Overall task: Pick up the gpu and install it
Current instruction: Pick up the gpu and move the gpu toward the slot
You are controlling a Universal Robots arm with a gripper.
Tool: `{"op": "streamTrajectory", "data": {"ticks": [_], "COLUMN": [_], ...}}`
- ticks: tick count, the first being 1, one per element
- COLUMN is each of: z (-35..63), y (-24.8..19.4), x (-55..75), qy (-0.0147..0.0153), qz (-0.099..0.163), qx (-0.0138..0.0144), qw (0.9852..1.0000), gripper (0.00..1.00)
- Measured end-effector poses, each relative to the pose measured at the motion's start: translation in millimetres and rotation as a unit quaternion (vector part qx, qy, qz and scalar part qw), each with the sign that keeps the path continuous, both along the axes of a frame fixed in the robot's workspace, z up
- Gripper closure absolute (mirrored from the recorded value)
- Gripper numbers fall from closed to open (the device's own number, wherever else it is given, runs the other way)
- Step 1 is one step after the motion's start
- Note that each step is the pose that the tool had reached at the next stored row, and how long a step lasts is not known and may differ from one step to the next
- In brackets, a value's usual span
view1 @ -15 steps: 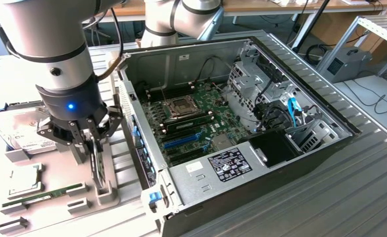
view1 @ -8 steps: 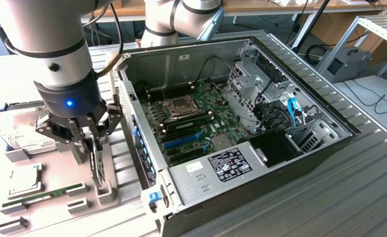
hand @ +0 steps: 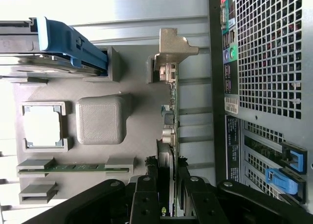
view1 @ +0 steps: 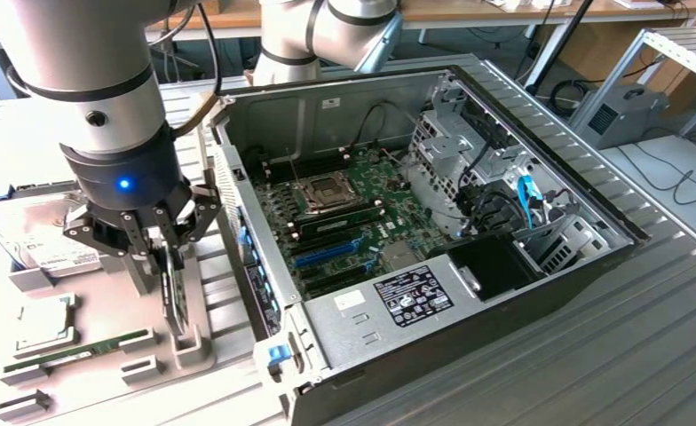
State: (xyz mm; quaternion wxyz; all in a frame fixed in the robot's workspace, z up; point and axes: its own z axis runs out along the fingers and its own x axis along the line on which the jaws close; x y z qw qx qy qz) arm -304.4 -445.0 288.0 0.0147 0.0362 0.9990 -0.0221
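The gpu [view1: 177, 300] is a slim dark card held on edge just above the grey parts tray [view1: 106, 382], at the exterior view's left beside the open computer case [view1: 443, 293]. In the wrist view the gpu [hand: 172, 111] shows edge-on, with its pale metal bracket [hand: 171, 50] at the end away from the fingers. My gripper [view1: 164, 264] holds the card's near end. The black fingers [hand: 146, 190] press against both faces of the card, and the gripper [hand: 168, 187] is shut on it. The card has been lifted out of its slot.
The case lies open, showing the motherboard [view1: 348, 213] with blue expansion slots [view1: 330, 253]. Also on the tray are a silver hard drive [view1: 40, 232], a processor chip [view1: 43, 327] and a green memory stick [view1: 82, 349]. The case's rear wall [view1: 248, 257] stands close beside the gripper.
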Motion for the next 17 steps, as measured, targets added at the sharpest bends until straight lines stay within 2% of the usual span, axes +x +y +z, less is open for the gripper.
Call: {"op": "streamTrajectory", "data": {"ticks": [17], "z": [5.0], "y": [0.0], "x": [0.0], "qy": [-0.0001], "qz": [0.0], "qx": [0.0001], "qw": [1.0], "gripper": [0.74]}}
